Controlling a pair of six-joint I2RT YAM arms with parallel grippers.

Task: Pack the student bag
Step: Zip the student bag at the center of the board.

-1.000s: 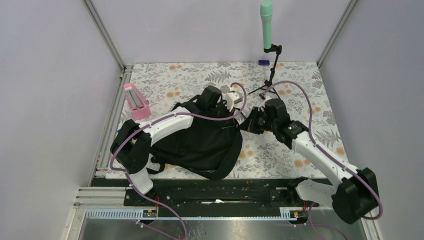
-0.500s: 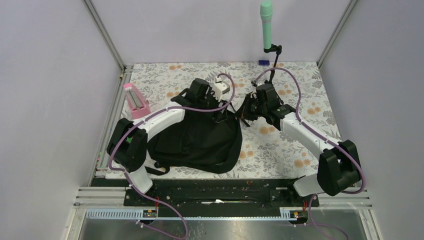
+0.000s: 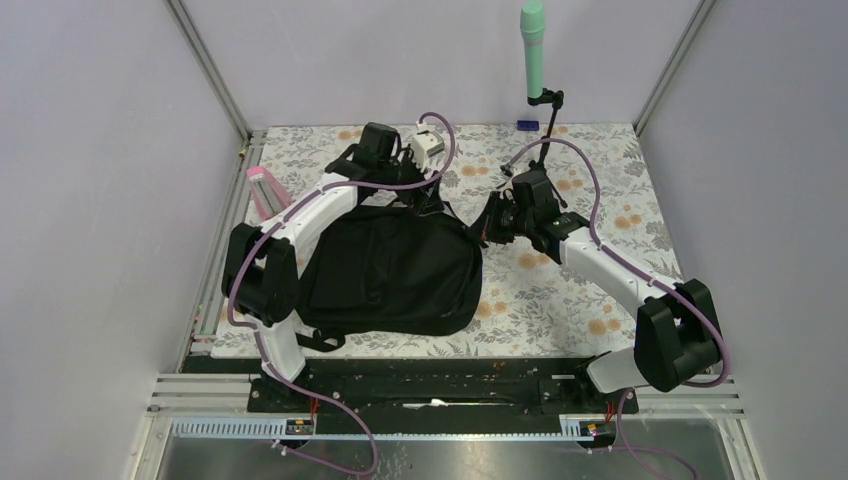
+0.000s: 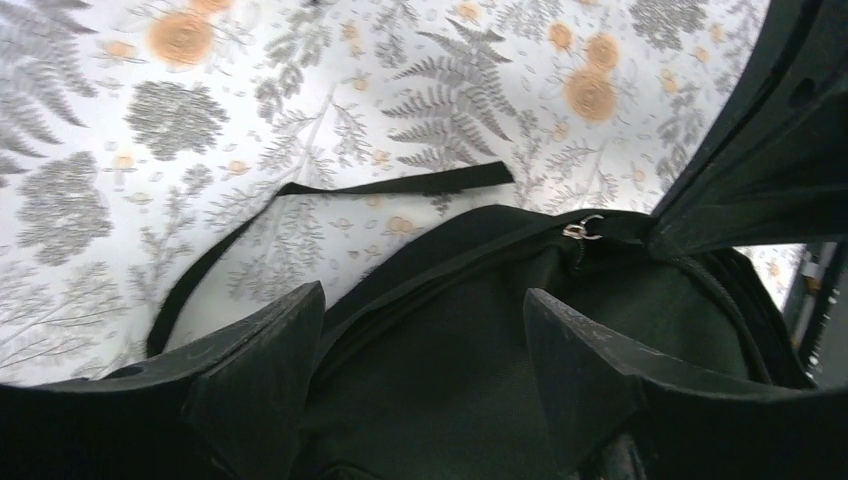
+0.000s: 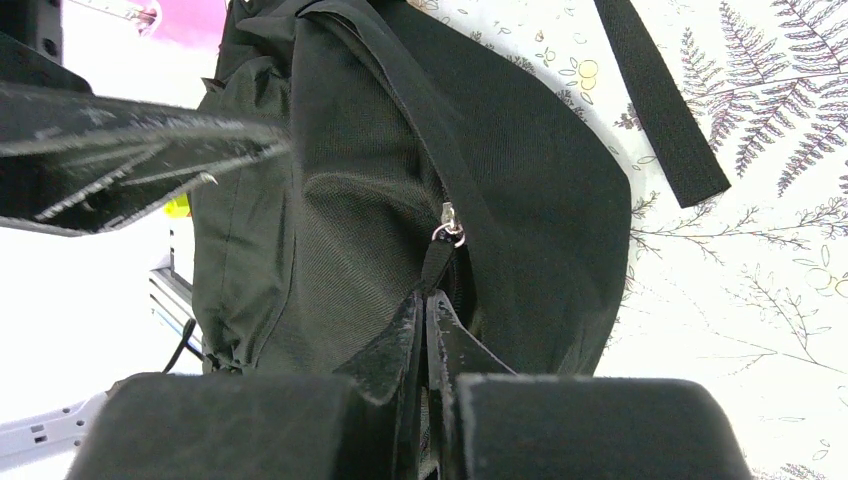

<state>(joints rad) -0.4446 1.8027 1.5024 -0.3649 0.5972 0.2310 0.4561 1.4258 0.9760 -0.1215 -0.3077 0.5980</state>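
The student bag point(image 3: 390, 272), a big black backpack, lies on the floral table between the arms. My left gripper point(image 3: 425, 197) hovers over its far top edge. In the left wrist view this gripper point(image 4: 420, 335) is open, with only black fabric of the bag point(image 4: 450, 380) below its jaws and a metal zip slider point(image 4: 578, 230) just beyond. My right gripper point(image 3: 487, 228) is at the bag's right upper corner. In the right wrist view it point(image 5: 426, 318) is shut on the black pull tab hanging from a metal zip slider point(image 5: 448, 224) on the bag point(image 5: 340, 200).
A pink object point(image 3: 264, 190) stands left of the bag, partly behind the left arm. A green microphone point(image 3: 533, 45) on a black tripod stand point(image 3: 541, 150) rises at the back right, with a small blue item point(image 3: 527, 125) by it. A loose bag strap point(image 4: 400, 185) lies on the table.
The left gripper has opened and its arm has swung toward the far edge. The right arm has moved back and left, still shut on the pull tab. The bag has shifted and flattened.
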